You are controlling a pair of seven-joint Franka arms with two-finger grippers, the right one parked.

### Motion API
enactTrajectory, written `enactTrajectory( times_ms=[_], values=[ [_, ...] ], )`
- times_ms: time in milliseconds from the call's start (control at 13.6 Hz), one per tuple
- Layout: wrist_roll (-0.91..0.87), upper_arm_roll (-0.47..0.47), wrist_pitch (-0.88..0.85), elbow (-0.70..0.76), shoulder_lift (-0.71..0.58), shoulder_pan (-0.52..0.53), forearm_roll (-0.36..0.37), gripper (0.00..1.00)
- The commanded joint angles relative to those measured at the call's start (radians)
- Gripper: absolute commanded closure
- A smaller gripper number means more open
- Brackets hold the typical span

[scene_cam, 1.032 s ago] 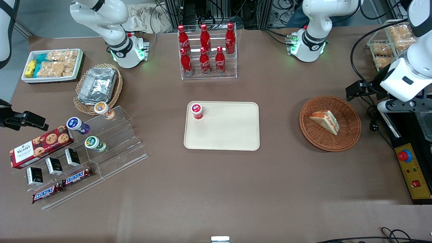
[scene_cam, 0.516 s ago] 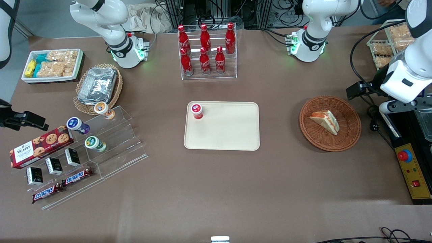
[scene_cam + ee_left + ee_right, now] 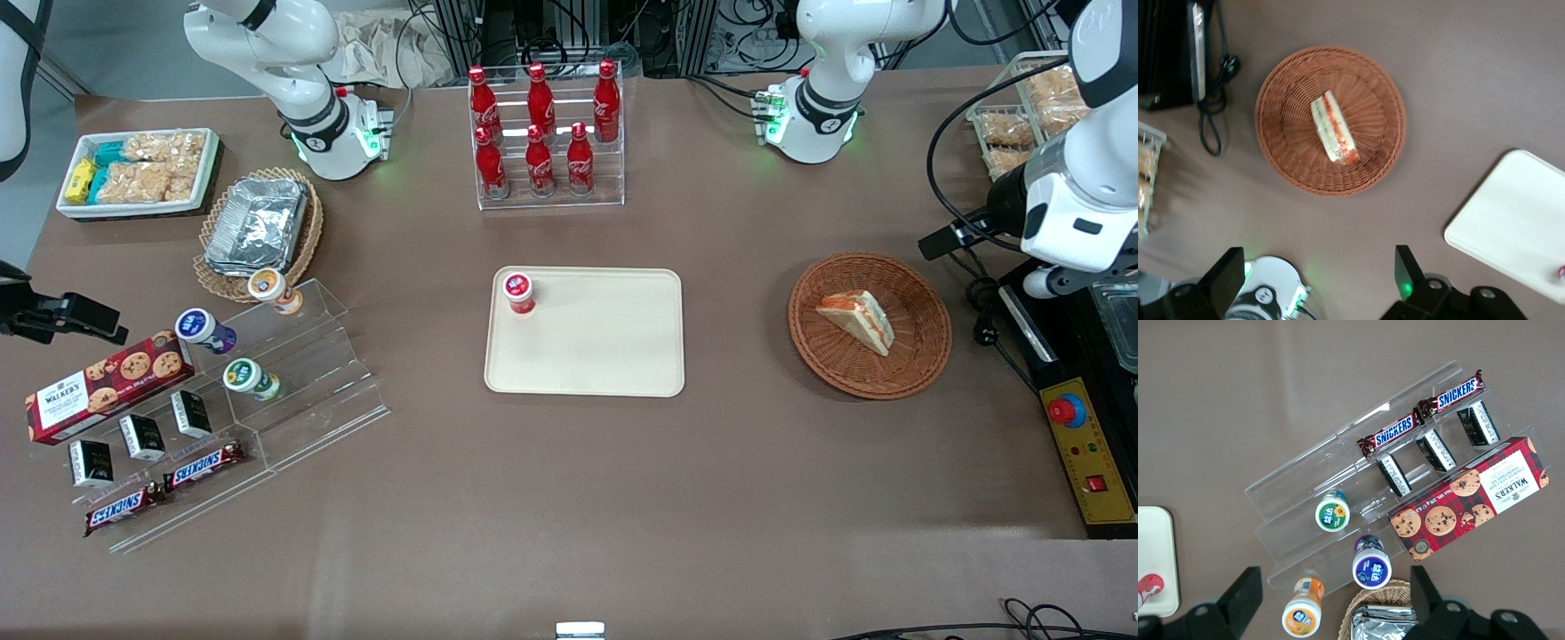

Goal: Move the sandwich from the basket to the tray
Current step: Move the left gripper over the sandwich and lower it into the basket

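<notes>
While my working arm hangs high at its own end of the counter [image 3: 569,498], I see the tool [image 3: 1315,283] above the bare brown surface just beside the wicker basket [image 3: 1281,143], and its two black fingers [image 3: 1406,270] are spread wide with nothing between them. The sandwich [image 3: 857,321] lies on its side near the middle of the basket [image 3: 925,342], its orange-red and green filling layers showing along one edge, untouched by the tool. Well apart from the basket, toward the middle of the counter, sits the cream tray [image 3: 605,356]; a small red-capped yogurt bottle [image 3: 518,292] stands in one of its corners farther from the front camera. From the wrist camera I make out a corner of that tray [image 3: 1518,220] and, next to the basket, a black cable [image 3: 1211,120] on the counter.
</notes>
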Motion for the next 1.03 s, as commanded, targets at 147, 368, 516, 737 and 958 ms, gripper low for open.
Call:
enactTrajectory(
  times_ms=[147,368,516,737,958],
  values=[
    [-0.089,-0.005,0.189,-0.268,-0.154,0.050,0.012,0.00],
    [-0.090,-0.003,0.271,-0.336,-0.167,0.058,0.020,0.00],
    [-0.107,-0.005,0.347,-0.415,-0.167,0.063,0.023,0.00],
    [-0.144,-0.008,0.519,-0.562,-0.141,0.061,0.023,0.00],
    [-0.213,-0.011,0.613,-0.592,-0.032,0.053,0.039,0.00]
  ],
)
